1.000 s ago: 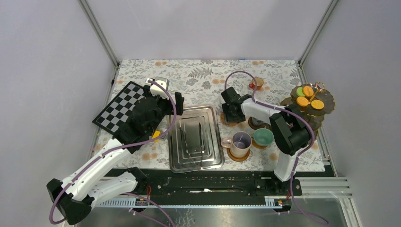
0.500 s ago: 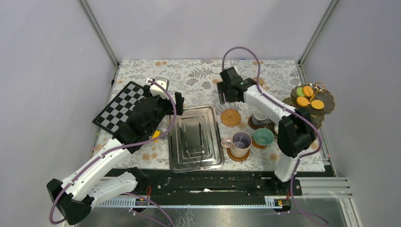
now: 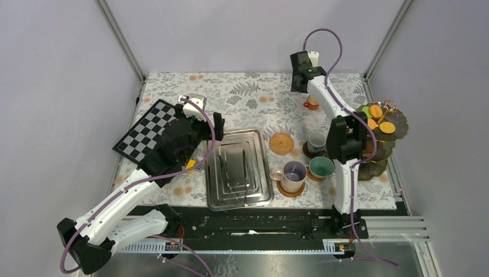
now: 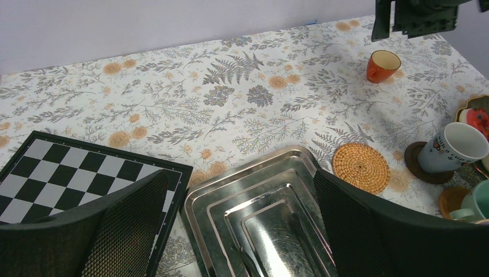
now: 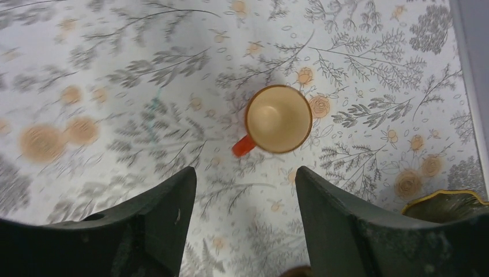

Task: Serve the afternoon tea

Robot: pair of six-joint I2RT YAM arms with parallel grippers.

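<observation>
AFTERNOON TEA, MID-SERVICE: The right gripper (image 5: 243,173) hovers over the small orange mug (image 5: 278,119), which stands upright near the far right corner of the table (image 3: 248,92). The gripper's fingers are spread wide and touch nothing. The left gripper (image 4: 241,176) hangs by the far left corner of the steel tray (image 3: 214,190), its fingers likewise spread and empty. A woven coaster (image 3: 281,143) lies bare just beside the tray's right edge. The grey mug (image 3: 316,141), teal mug (image 3: 320,167) and beige mug (image 3: 293,173) cluster toward the near right, beside the three-tier stand (image 3: 398,124) at the right edge. Orange biscuits (image 3: 387,127) sit on its top tier. A chessboard (image 3: 144,130) lies along the left edge.
</observation>
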